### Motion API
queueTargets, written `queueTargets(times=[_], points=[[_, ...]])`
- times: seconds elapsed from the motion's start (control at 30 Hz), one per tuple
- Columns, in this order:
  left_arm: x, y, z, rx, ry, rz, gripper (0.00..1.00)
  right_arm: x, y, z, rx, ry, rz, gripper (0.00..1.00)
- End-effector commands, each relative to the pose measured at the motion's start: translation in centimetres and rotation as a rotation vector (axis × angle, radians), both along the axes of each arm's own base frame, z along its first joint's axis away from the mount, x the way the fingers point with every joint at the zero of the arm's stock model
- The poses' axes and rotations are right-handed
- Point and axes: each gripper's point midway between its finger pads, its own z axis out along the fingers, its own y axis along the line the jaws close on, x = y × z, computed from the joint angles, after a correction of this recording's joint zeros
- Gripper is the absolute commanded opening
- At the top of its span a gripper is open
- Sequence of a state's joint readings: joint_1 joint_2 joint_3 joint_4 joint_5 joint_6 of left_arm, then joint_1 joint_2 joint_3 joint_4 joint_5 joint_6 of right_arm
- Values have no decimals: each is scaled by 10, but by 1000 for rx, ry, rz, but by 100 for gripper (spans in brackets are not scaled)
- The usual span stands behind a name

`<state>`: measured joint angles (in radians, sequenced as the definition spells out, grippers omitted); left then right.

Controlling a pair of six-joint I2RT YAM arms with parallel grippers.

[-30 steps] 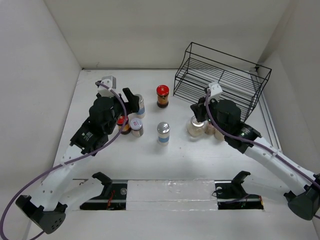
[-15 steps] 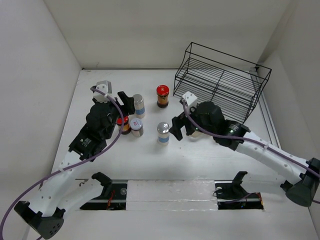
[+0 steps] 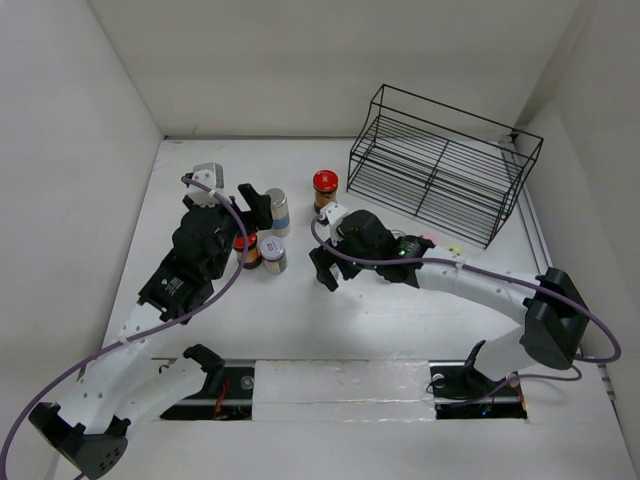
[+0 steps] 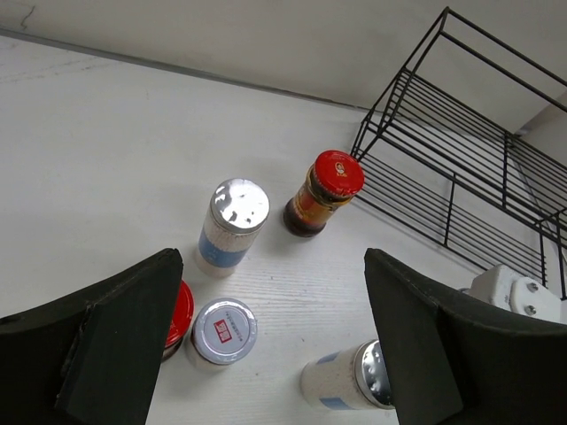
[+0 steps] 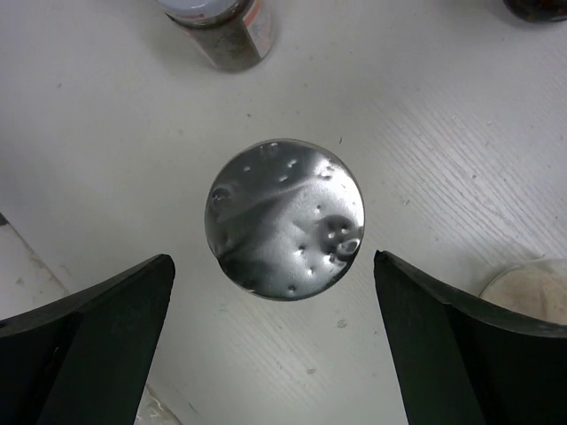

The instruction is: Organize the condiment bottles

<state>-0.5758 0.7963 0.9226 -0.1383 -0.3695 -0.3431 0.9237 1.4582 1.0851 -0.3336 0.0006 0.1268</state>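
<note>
Several condiment bottles stand left of centre. A red-lidded amber jar is farthest back, with a silver-lidded, blue-labelled shaker to its left. Nearer are a silver-lidded dark jar and a second red lid. My left gripper hangs open above this group, holding nothing. My right gripper is open directly over another silver-lidded shaker, its fingers either side of the lid and clear of it. That shaker is hidden in the top view.
The black wire rack stands at the back right. Pink-capped and yellow-green-capped bottles peek out behind my right forearm. A wide clear jar sits just right of the right gripper. White walls enclose the table.
My right arm swung left, away from the wide jar near the rack, to above the lone shaker, and its jaws opened. My left gripper drew back slightly and opened.
</note>
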Motion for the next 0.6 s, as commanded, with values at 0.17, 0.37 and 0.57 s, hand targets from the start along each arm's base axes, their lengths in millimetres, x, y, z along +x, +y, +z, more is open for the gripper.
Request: queueTargets(times=[0.17,0.37,0.57], points=[[1,-1,14,-38,-54,-5,80,32,25,36,114,-146,-42,94],[0,-3,12,-35,-46,-17,80,39,31,32,116,-155,-51,57],[-2,-2,17,-46,-64,-17,78,54,28,98,210,-272,-123,41]])
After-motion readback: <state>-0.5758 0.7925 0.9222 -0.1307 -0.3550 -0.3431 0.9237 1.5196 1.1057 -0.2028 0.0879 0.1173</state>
